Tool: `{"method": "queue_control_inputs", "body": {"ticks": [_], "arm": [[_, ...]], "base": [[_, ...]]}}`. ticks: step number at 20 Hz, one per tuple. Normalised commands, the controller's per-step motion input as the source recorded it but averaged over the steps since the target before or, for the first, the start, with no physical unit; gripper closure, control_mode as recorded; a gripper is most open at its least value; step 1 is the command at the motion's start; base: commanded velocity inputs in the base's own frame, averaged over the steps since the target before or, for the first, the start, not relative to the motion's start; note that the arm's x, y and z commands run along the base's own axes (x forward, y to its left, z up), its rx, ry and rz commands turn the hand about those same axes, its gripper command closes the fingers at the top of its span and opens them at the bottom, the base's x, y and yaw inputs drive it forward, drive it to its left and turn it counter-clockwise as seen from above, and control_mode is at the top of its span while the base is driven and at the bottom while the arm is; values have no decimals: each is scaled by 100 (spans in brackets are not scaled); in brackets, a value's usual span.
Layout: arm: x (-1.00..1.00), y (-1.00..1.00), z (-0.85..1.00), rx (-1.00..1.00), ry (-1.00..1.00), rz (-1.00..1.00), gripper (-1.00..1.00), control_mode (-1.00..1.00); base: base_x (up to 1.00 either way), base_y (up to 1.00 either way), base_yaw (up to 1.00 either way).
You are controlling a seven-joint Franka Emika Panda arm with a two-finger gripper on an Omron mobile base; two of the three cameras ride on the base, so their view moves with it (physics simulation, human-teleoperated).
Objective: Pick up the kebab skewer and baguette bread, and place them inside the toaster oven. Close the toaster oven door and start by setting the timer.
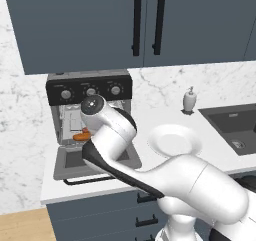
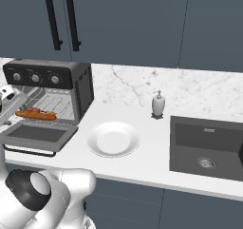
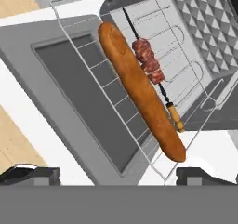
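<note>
We see the oven (image 2: 76, 88), a boxy dark grey unit with three silver knobs on its black top panel, standing on the bench with its door (image 2: 38, 134) dropped flat open, dark glass facing up and the black bar handle at the front edge. On its wire rack lie the bread (image 3: 139, 89), a long orange-brown loaf, and the skewer (image 3: 149, 65), a thin dark stick with red-brown chunks and an orange end. The two lie side by side, roughly parallel and just beside each other.

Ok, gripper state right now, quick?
Gripper: open, holding nothing; the baguette and skewer lie on the oven rack.
</note>
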Motion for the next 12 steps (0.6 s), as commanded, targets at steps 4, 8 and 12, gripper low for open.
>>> {"method": "queue_control_inputs", "body": {"ticks": [4, 8, 12], "arm": [[-68, 1, -8, 12, 14, -48, -100, -100], [-37, -4, -28, 10, 12, -46, -100, -100], [-1, -19, -29, 12, 10, -41, -100, -100]], "base": [[0, 0, 0], [0, 0, 0], [0, 0, 0]]}}
